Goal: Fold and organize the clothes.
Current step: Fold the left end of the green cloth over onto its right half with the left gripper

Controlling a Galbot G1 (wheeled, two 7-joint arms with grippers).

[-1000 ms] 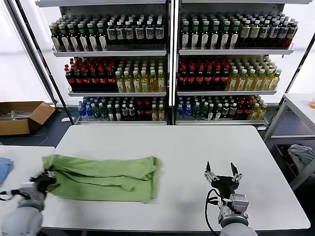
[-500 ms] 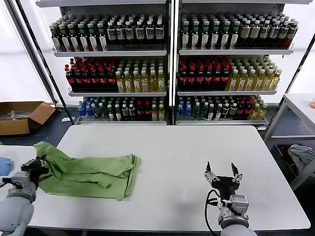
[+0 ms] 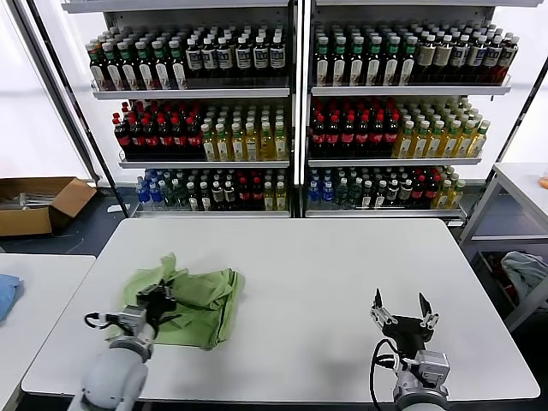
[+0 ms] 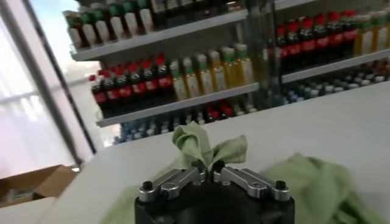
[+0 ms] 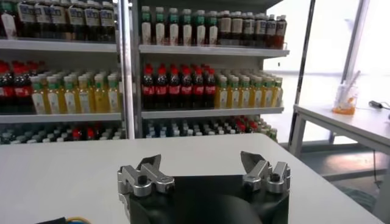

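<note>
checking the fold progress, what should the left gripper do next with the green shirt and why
Probably lower and release: the left gripper is shut on a pinched edge of the green shirt, carried over the folded pile. The right gripper hangs open, well apart.

Bright, even indoor lighting.
Window glare is seen at 9 o'clock; the left wrist view is partly blurred.

I see a white table [image 3: 325,274] in front; behind it 2 shelving units [image 3: 295,103] packed with bottles [image 3: 351,128]; a cardboard box [image 3: 38,204] on the floor at left; blue cloth [image 3: 5,291] on the side table [image 3: 38,300].
</note>
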